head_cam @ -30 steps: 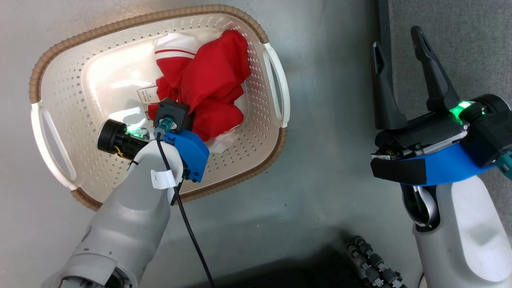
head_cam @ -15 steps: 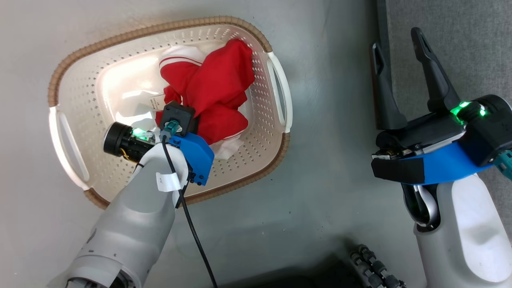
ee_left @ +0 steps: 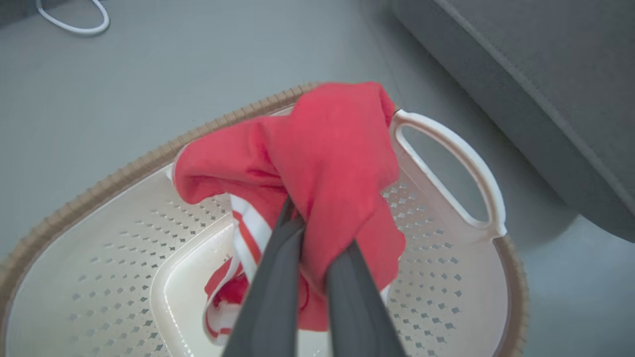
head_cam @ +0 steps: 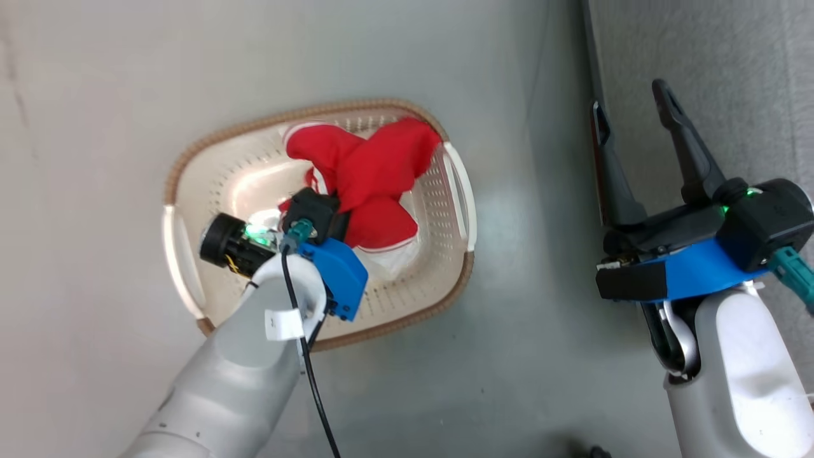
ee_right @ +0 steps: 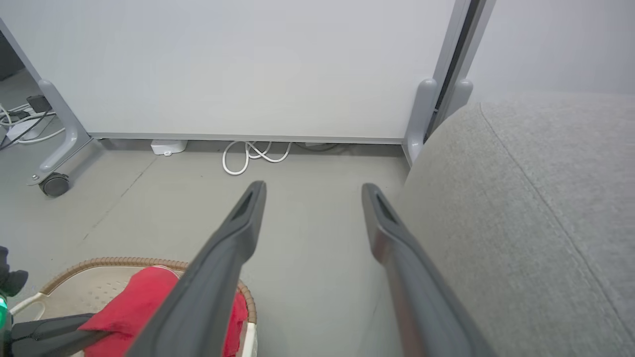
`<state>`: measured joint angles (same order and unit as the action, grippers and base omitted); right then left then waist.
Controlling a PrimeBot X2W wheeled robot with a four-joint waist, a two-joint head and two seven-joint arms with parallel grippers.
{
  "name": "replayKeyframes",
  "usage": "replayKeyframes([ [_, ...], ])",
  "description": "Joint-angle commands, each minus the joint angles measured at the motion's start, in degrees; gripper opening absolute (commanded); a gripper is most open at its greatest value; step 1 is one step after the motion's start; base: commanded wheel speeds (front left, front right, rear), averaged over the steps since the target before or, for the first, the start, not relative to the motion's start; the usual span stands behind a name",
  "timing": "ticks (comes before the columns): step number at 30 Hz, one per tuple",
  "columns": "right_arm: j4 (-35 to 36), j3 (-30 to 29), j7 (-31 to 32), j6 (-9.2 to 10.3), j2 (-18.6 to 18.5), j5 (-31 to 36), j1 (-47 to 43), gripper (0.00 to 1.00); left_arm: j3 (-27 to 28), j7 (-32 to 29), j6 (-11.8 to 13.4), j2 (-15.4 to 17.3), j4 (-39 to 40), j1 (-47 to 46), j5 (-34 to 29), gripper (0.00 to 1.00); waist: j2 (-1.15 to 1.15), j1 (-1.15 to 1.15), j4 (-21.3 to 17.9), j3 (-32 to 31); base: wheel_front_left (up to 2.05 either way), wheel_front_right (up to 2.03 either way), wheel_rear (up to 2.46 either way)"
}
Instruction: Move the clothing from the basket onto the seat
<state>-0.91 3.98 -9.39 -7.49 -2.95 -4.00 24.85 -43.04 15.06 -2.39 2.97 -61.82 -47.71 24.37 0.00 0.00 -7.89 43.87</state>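
Observation:
The cream basket (head_cam: 210, 191) with its brown rim stands on the floor. Bright red clothing (head_cam: 375, 168) is bunched up above its right half, a white-striped part hanging to the basket floor. In the left wrist view my left gripper (ee_left: 317, 230) is shut on the red clothing (ee_left: 337, 148), fingertips buried in folds, over the basket (ee_left: 124, 173). My right gripper (head_cam: 629, 98) is open and holds nothing, at the edge of the grey seat (head_cam: 731, 76). The right wrist view shows that gripper (ee_right: 312, 188) open beside the seat (ee_right: 536, 198), with the clothing (ee_right: 134, 302) low at left.
Grey floor lies between basket and seat. A white panel wall (ee_right: 248, 64) on a castered foot (ee_right: 54, 183) stands beyond, with a coiled white cable (ee_right: 253, 153) at its base. My left forearm (head_cam: 254, 362) reaches over the basket's near rim.
The head camera has pulled back and shifted, so the basket looks smaller. My left gripper has risen with the red clothing, which now bunches higher in the basket. The right gripper stays open.

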Motion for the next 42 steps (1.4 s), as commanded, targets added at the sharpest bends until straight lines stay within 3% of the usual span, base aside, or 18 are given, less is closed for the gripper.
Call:
replayKeyframes([
  [1,-0.4,-0.2,0.5,-0.01,-0.6,0.5,-1.4,1.00,-0.2,0.2,0.0,-0.1,1.3,1.2,0.7,0.00,0.00,0.00,2.2,-5.5,0.00,0.00,0.00],
  [13,-3.3,-2.4,3.7,-0.01,-1.8,-0.9,-10.5,1.00,-4.5,0.2,-1.5,-0.1,8.1,8.7,4.5,0.00,0.00,0.00,7.8,-24.3,0.00,0.00,0.00],
  [24,-5.3,-2.6,5.2,-0.01,-1.0,-2.6,-18.3,1.00,-8.8,0.2,-2.3,-0.1,11.8,10.7,6.5,0.00,0.00,0.00,10.7,-36.9,0.00,0.00,0.00],
  [42,-6.7,-1.5,5.8,-0.01,0.0,-4.1,-23.2,1.00,-16.9,0.2,-2.7,-0.1,17.1,3.1,11.6,0.00,0.00,0.00,13.2,-43.9,0.00,0.00,0.00],
])
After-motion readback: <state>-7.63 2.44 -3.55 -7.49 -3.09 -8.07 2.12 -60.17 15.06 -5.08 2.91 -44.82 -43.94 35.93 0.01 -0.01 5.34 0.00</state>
